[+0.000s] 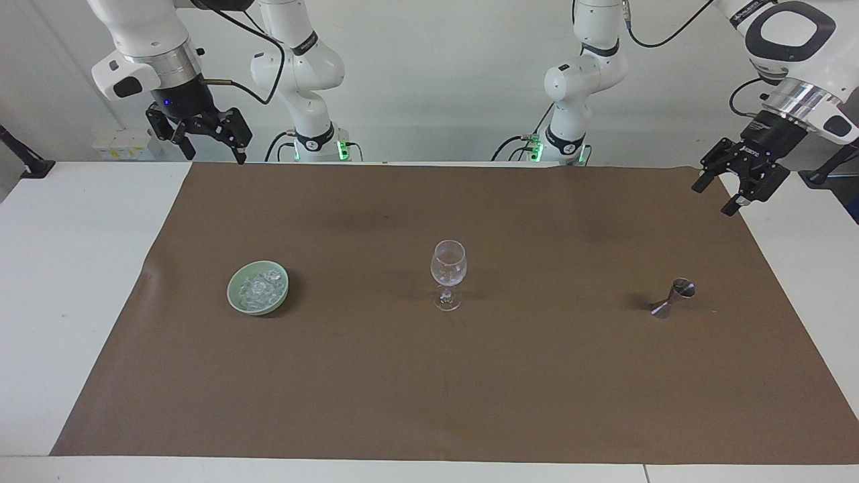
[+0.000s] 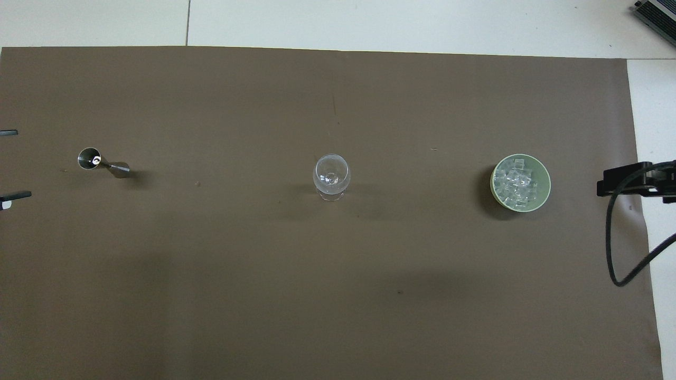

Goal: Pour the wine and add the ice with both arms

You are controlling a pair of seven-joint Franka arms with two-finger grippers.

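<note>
Ice (image 1: 258,288) heaped in green bowl (image 1: 236,300), no long axis

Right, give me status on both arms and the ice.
Left pincer open, up over the mat's corner. Right pincer open, waiting over the table edge. Ice all in the bowl; glass empty. Nothing blocking.

You see a white table (image 1: 80,282) under a brown mat (image 1: 470,389), its corners beneath both raised pincers.
</note>
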